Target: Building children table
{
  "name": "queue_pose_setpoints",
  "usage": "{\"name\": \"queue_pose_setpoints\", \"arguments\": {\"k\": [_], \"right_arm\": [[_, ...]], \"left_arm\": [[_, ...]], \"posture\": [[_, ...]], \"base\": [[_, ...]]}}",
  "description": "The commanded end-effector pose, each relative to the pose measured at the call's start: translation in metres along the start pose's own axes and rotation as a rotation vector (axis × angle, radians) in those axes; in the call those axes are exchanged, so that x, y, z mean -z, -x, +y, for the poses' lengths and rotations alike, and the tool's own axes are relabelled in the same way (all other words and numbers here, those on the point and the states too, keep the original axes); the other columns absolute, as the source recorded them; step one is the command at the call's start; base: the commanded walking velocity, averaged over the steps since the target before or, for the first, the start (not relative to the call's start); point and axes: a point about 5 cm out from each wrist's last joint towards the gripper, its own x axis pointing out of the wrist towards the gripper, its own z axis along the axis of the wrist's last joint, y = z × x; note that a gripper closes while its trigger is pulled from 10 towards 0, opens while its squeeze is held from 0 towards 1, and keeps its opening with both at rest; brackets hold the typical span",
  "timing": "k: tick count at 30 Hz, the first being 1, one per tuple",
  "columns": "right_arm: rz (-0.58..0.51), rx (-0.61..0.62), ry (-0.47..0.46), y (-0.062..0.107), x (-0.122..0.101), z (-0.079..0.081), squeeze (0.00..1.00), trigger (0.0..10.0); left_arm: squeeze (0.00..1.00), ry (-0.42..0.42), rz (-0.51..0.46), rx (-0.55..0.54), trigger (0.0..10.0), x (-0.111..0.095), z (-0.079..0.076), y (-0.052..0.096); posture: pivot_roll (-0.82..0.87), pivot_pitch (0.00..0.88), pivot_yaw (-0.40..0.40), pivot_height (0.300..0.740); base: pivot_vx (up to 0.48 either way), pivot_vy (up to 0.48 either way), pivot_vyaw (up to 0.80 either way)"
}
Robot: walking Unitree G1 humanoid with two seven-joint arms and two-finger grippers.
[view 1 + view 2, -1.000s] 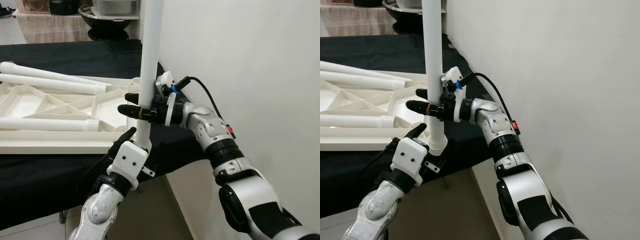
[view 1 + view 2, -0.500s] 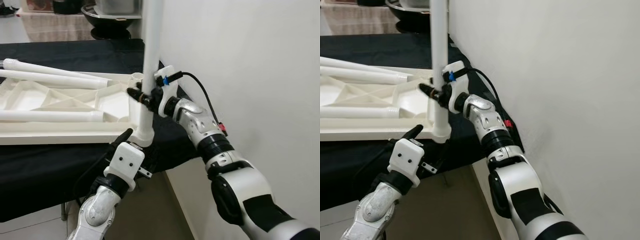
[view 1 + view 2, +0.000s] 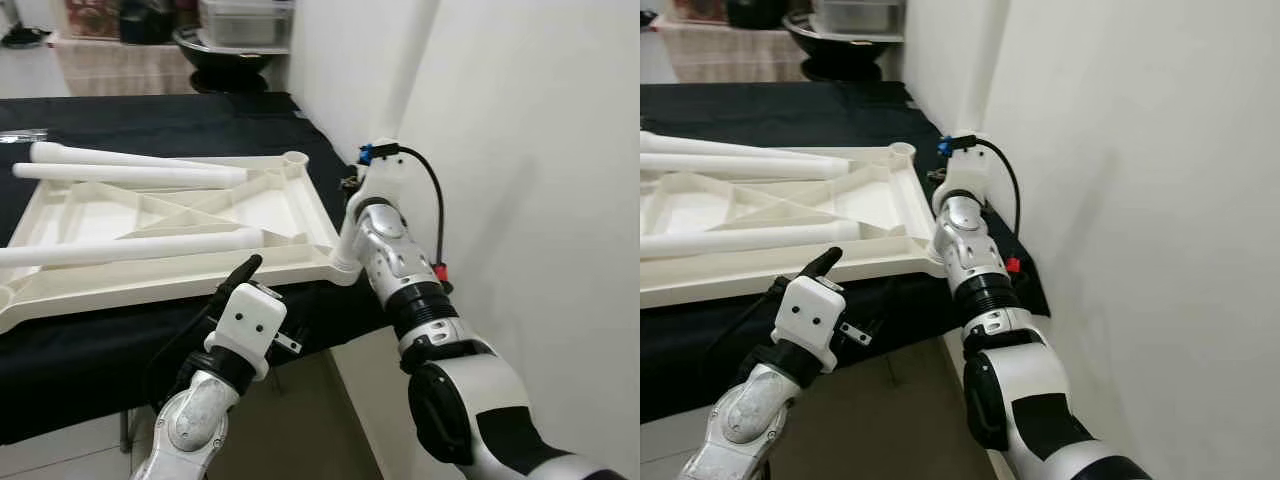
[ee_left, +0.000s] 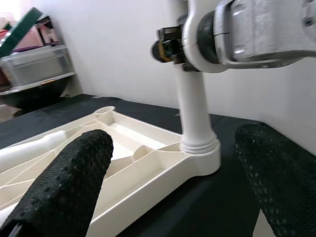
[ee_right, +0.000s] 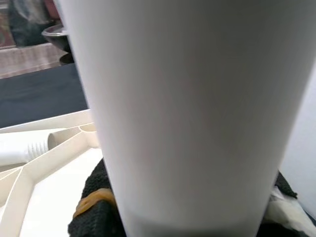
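From the head views, one cream tabletop (image 3: pixel 150 215) is lying upside down on the black cloth (image 3: pixel 150 110), with two loose legs (image 3: pixel 130 170) resting across it and a third leg (image 4: pixel 195 113) standing in its near corner socket. In the left wrist view, the left gripper (image 4: pixel 163 182) is hanging open just before that corner. In the right wrist view, the right gripper (image 5: pixel 182 217) is apparently gripping the standing leg.

Cream tabletop (image 3: pixel 300 215) — white leg (image 4: pixel 195 116) — black cloth (image 3: pixel 150 120).
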Motion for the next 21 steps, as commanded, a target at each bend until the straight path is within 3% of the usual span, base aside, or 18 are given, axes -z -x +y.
{"name": "queue_pose_setpoints", "arguments": {"k": [1, 3, 4, 7, 8, 9, 11, 14, 16, 17, 21], "right_arm": [[-0.035, -0.094, -0.048, 0.001, -0.011, 0.018, 1.00, 10.0], [-0.053, -0.134, -0.045, 0.002, -0.014, 0.023, 1.00, 10.0], [-0.063, -0.181, -0.047, 0.002, -0.017, 0.028, 0.00, 10.0], [-0.072, -0.213, -0.052, 0.004, -0.022, 0.032, 0.00, 10.0], [-0.065, -0.299, -0.062, 0.005, -0.024, 0.039, 0.00, 10.0], [-0.065, -0.299, -0.062, 0.005, -0.024, 0.039, 0.00, 10.0], [-0.045, -0.515, -0.037, 0.008, -0.028, 0.050, 0.00, 10.0], [-0.026, -0.938, -0.028, 0.021, -0.033, 0.050, 0.00, 10.0], [-0.023, -0.998, -0.022, 0.024, -0.033, 0.049, 0.00, 10.0], [-0.008, -1.154, 0.029, 0.033, -0.026, 0.042, 0.00, 10.0], [0.030, -1.255, 0.104, 0.039, -0.012, 0.034, 0.00, 10.0]], "left_arm": [[0.00, -0.003, -0.004, 0.005, 10.0, 0.000, -0.003, 0.000], [0.00, -0.002, -0.005, 0.006, 10.0, 0.000, -0.003, 0.000], [0.00, -0.002, -0.005, 0.006, 10.0, 0.000, -0.003, 0.000], [0.00, -0.002, -0.006, 0.006, 10.0, 0.000, -0.003, 0.000], [0.00, -0.003, -0.007, 0.006, 10.0, -0.001, -0.003, 0.000], [0.00, -0.003, -0.007, 0.006, 10.0, -0.001, -0.003, 0.000], [0.00, -0.002, -0.011, 0.004, 10.0, -0.002, -0.002, -0.001], [0.00, 0.000, -0.019, 0.005, 10.0, -0.004, -0.002, -0.002], [0.00, 0.000, -0.019, 0.005, 10.0, -0.004, -0.002, -0.002], [0.00, 0.018, -0.026, 0.005, 10.0, -0.005, -0.003, -0.002], [0.00, 0.041, -0.027, 0.010, 10.0, -0.006, -0.005, -0.003]], "posture": [[0.08, 0.033, -0.129, 0.740], [0.08, 0.034, -0.129, 0.740], [0.08, 0.034, -0.129, 0.740], [0.08, 0.034, -0.129, 0.740], [0.08, 0.037, -0.128, 0.740], [0.08, 0.037, -0.128, 0.740], [0.08, 0.040, -0.131, 0.740], [0.08, 0.045, -0.130, 0.740], [0.08, 0.045, -0.130, 0.740], [0.08, 0.044, -0.130, 0.740], [0.08, 0.045, -0.130, 0.740]], "base": [[0.000, 0.000, 0.00], [0.000, 0.000, 0.00], [0.000, 0.000, 0.00], [0.000, 0.000, 0.00], [0.000, 0.000, 0.00], [0.000, 0.000, 0.00], [0.000, 0.000, 0.00], [0.000, 0.000, 0.00], [0.000, 0.000, 0.00], [0.000, 0.000, 0.00], [0.000, 0.000, 0.00]]}}
